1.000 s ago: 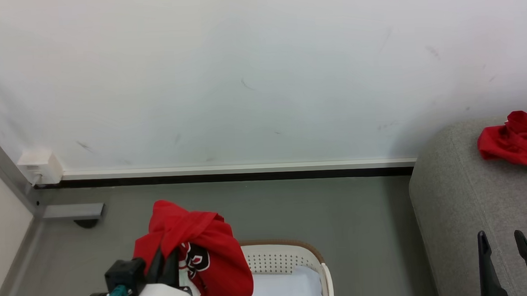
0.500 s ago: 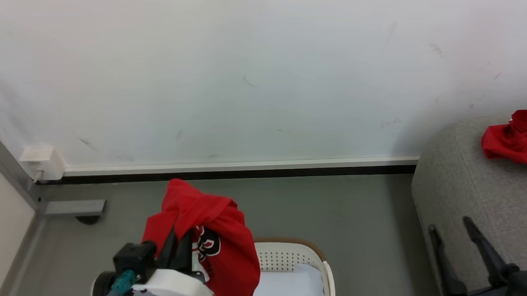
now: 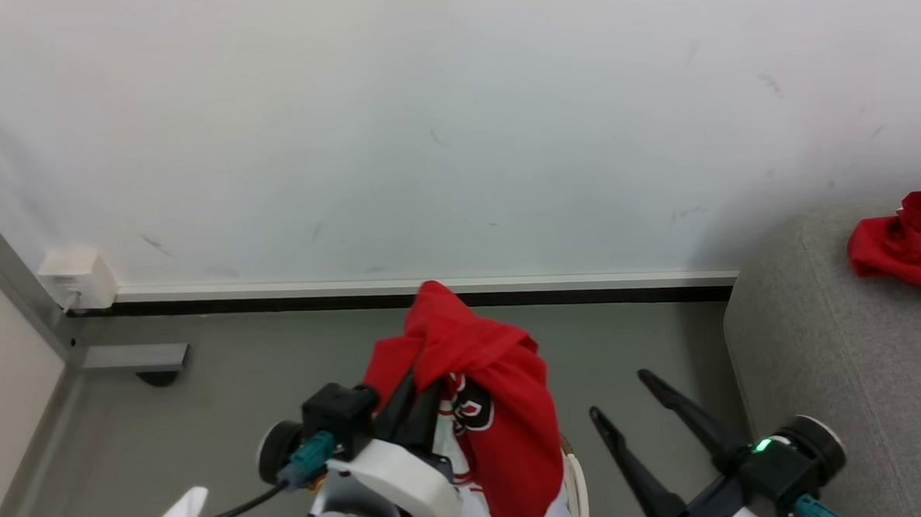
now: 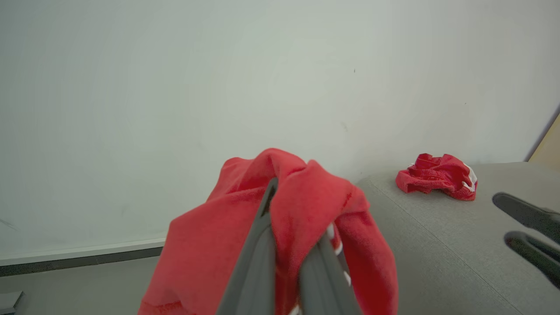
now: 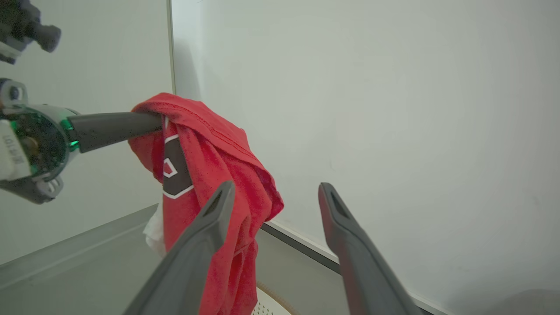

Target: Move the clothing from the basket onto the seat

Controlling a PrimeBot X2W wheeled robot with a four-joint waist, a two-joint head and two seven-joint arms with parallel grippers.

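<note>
My left gripper [image 3: 418, 391] is shut on a bright red jersey [image 3: 498, 397] with a black-and-white emblem, held up over the floor. The cloth drapes over the fingers [image 4: 258, 249] and hangs down past them [image 4: 306, 205]. A sliver of the cream basket rim [image 3: 573, 479] shows under the jersey, and again as a perforated edge [image 5: 267, 305]. My right gripper [image 3: 620, 395] stands open just right of the jersey, its fingers [image 5: 210, 218] apart with nothing between them. The grey seat [image 3: 822, 351] lies at the right, with another red piece of clothing [image 3: 903, 243] bunched on it [image 4: 437, 176].
A white wall with a white and black baseboard [image 3: 431, 291] runs behind the grey floor [image 3: 240, 377]. A white socket box [image 3: 77, 279] and a grey metal post with a foot [image 3: 131, 358] stand at the left. A cable with a white tag [image 3: 178, 513] trails at the lower left.
My left gripper has carried the red jersey up and to the right, over the basket. My right gripper has swung left off the seat and now points up-left beside the jersey.
</note>
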